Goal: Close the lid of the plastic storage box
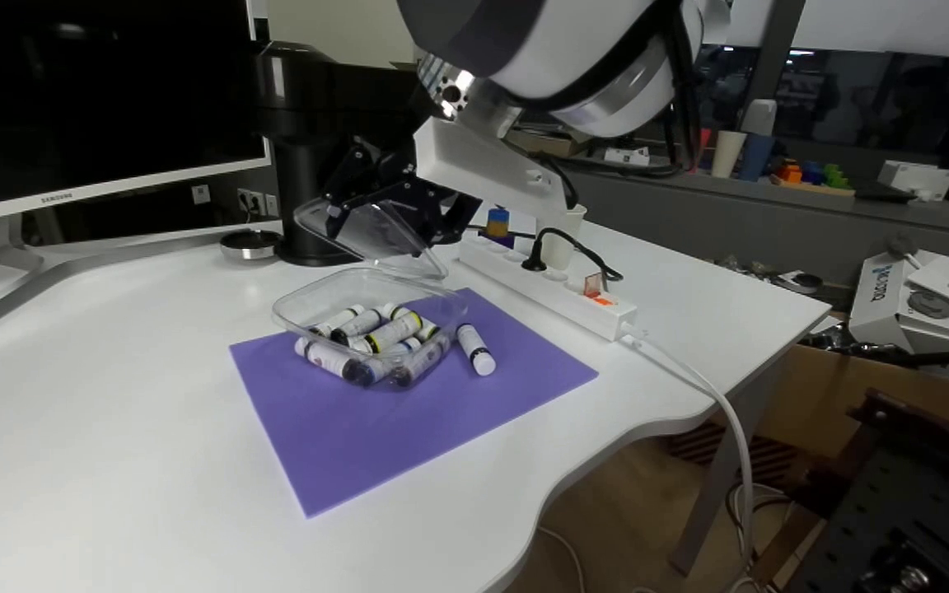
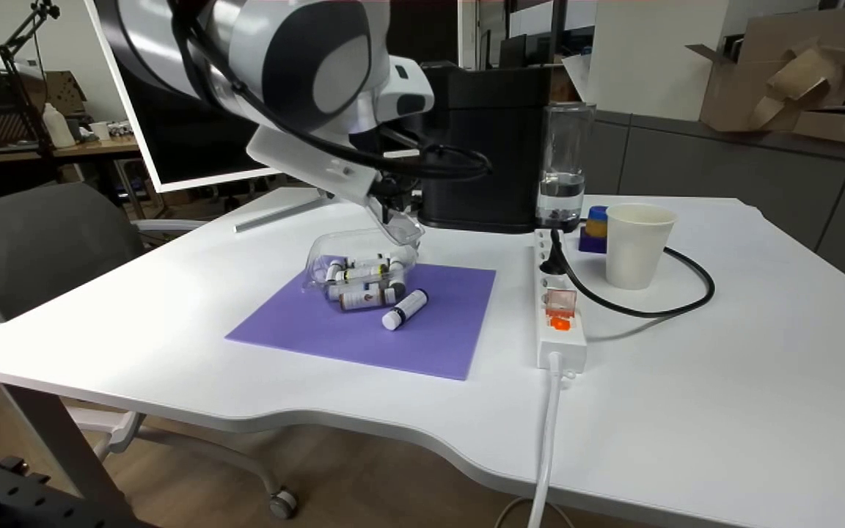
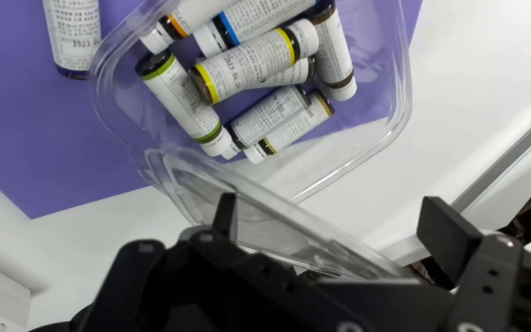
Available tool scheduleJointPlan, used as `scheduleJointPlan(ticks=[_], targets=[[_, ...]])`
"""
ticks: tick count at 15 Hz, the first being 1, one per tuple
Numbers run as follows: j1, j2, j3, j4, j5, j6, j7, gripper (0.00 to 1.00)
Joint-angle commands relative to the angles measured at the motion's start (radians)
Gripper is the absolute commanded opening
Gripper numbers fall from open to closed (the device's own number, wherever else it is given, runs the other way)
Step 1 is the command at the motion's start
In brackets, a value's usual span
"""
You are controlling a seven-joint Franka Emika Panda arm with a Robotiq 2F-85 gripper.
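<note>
The clear plastic storage box (image 1: pixel 283 311) sits on the back part of the purple mat, with several small white-labelled bottles in it. It also shows in an exterior view (image 2: pixel 314 265) and in the wrist view (image 3: pixel 403 99). Its transparent lid (image 1: pixel 380 235) stands raised and tilted at the box's back edge, also seen in an exterior view (image 2: pixel 397 226) and in the wrist view (image 3: pixel 284 230). My gripper (image 3: pixel 332 202) is open at the lid, with the lid's panel running between its spread fingers. I cannot tell whether a finger touches it. In an exterior view the gripper (image 1: pixel 396 221) is partly behind the lid.
One loose bottle (image 1: pixel 477 350) lies on the purple mat (image 1: pixel 409 436) beside the box. A white power strip (image 1: pixel 544 288) with cables and a paper cup (image 2: pixel 637 249) stand to one side. A black appliance (image 2: pixel 485 147), a small dish (image 1: pixel 250 245) and a monitor (image 1: pixel 95 107) are behind.
</note>
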Motion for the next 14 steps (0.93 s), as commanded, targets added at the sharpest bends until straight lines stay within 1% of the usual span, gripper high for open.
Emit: scheduleJointPlan(ticks=[1,4,7,8,9,11,12,13,14], targets=[[0.142,-0.098,-0.083,0.002,0.032,-0.087,0.052,1.00],[0.234,-0.125,-0.136,0.015,0.044,-0.156,0.031,1.00],[0.315,-0.147,-0.183,0.028,0.061,-0.199,0.011,1.00],[0.346,-0.157,-0.205,0.032,0.074,-0.208,0.014,1.00],[0.358,-0.163,-0.216,0.034,0.061,-0.213,0.034,1.00],[0.408,-0.182,-0.255,0.034,0.082,-0.215,0.060,1.00],[0.474,-0.210,-0.308,0.033,0.150,-0.224,0.072,1.00],[0.514,-0.228,-0.347,0.034,0.189,-0.250,0.097,1.00],[0.575,-0.251,-0.410,0.033,0.227,-0.278,0.114,1.00]])
